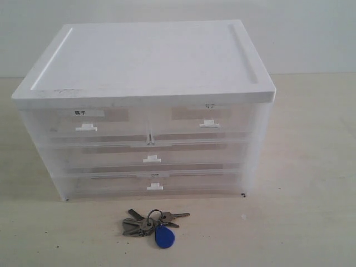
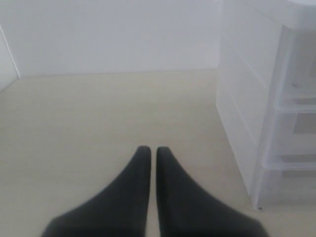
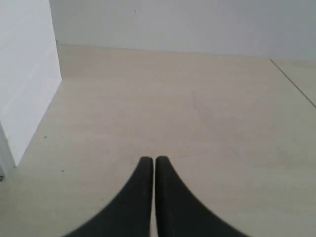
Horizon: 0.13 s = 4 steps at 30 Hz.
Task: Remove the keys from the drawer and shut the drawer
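One white-topped, translucent cabinet stands on the pale table. It has four drawers. Two are half-width and sit side by side in the top row, and two full-width drawers are stacked beneath. Each drawer has one small white tab handle, four handles in all.

The drawer of the task is the top-row one on the right in the exterior view, with a short faint label above its handle. Its front sits level with the other half-width drawer, which bears a bolder printed label. All four fronts look pushed in.

One bunch of keys lies on the table just in front of the cabinet, near its middle and apart from its base. The grey blades fan out from one ring. At least four show, but they overlap too much for an exact count. One blue teardrop fob lies at the near edge of the bunch.

There are two pincers, each shown by its own wrist view. The left pincer has its two dark fingers pressed together with only a thin slit between them. It pinches nothing, and the cabinet's side stands nearby. The right pincer has its two fingers pressed together in the same way and pinches nothing. A white side of the cabinet stands off to one side of it.
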Available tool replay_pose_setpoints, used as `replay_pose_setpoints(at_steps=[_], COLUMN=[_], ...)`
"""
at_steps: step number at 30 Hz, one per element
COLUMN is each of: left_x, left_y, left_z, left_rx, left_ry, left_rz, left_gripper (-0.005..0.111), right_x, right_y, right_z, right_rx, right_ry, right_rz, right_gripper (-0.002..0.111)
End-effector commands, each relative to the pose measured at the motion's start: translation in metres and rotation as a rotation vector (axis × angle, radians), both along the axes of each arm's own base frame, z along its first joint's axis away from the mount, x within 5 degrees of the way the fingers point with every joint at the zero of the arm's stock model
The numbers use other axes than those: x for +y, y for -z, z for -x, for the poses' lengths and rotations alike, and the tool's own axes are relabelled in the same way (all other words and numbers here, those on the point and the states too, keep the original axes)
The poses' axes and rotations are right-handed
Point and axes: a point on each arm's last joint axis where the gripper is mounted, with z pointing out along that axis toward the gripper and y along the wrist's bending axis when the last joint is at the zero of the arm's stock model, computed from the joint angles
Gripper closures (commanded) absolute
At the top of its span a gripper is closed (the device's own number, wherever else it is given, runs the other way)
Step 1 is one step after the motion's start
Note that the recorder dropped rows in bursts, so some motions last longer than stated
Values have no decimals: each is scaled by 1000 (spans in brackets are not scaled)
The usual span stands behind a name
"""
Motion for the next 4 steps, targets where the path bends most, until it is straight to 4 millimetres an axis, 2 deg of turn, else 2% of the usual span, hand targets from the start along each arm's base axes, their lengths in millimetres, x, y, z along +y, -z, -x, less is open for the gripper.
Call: replay_pose_setpoints(at_steps=[1,4], left_x=[0,0], left_y=[1,1], left_z=[0,0], left_rx=[3,3], left_ry=[-1,-1], left_rz=[-6,-6], left_gripper=[102,102], right_x=[0,0], right_y=[-1,-1], right_z=[0,0], right_rx=[-8,-8], right_ry=[2,2], right_rz=[-2,-2], right_gripper=[108,108])
